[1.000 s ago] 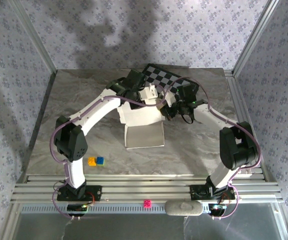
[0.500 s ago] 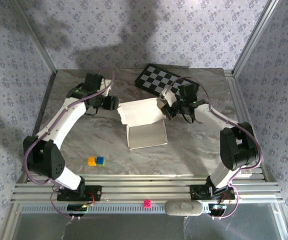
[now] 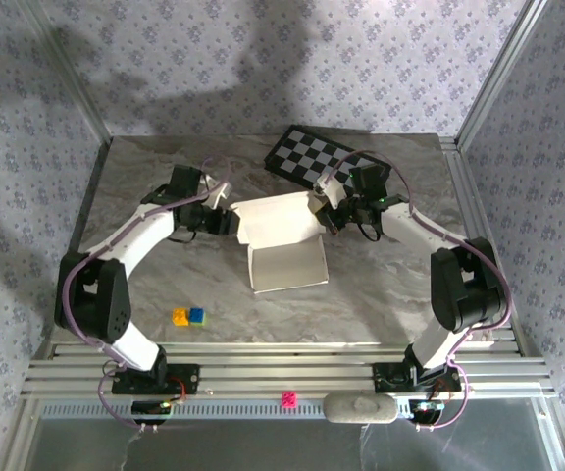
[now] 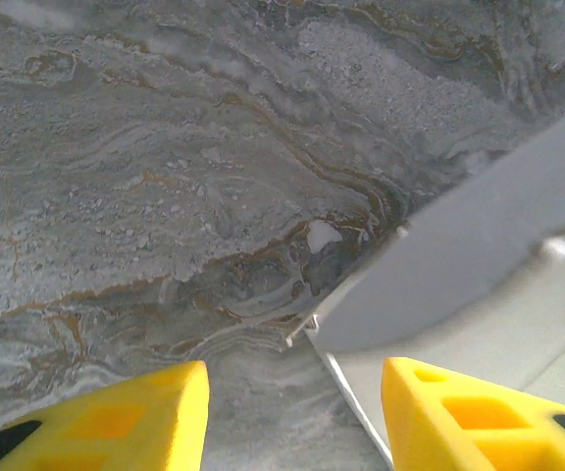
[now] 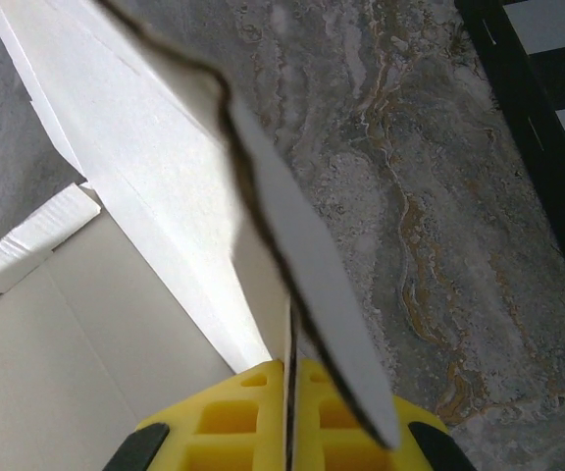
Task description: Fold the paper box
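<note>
In the top view's center-left, the left gripper [image 3: 228,222] is hovering released, its 2 yellow fingers [image 4: 135,417] spread just beside the paper box [image 3: 284,260]. The box is lying mid-frame on the marble table [image 3: 165,280]. Right of center, the right gripper [image 3: 329,218] is clenching the box's upright right flap.

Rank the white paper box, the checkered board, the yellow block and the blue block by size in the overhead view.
1. paper box
2. checkered board, partly under the right arm, so this is a close call
3. yellow block and blue block: alike, by far the smallest
</note>
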You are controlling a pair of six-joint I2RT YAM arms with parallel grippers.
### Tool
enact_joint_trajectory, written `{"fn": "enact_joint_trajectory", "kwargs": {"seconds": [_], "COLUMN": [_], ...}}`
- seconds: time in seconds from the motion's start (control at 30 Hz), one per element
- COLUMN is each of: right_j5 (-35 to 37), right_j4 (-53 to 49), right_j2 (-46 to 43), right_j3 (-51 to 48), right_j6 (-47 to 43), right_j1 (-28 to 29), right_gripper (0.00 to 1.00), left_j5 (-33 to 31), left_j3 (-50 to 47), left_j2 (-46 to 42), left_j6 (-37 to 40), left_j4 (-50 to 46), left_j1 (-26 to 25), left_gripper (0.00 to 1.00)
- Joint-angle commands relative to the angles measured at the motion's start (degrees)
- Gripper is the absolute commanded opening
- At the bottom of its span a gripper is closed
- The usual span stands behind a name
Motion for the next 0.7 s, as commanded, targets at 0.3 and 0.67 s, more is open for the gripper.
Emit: {"fn": "enact_joint_trajectory", "kwargs": {"seconds": [0.3, 0.67], "right_j5": [0.34, 7.39], "right_j4": [-0.52, 3.56], "right_j2": [1.65, 1.43], "right_j3": [2.64, 2.7], "right_j6": [0.73, 11.02], "right_j1": [-0.3, 1.49], "right_gripper": [0.0, 0.0], "left_j5": [-4.57, -15.95], "left_j3": [2.44, 4.65], "left_j2": [5.0, 4.79], "left_j6": [-0.82, -11.77], "left_j4": [5.67, 5.89], "left_j1": [-4.14, -8.64], "left_gripper": [0.28, 0.04]}}
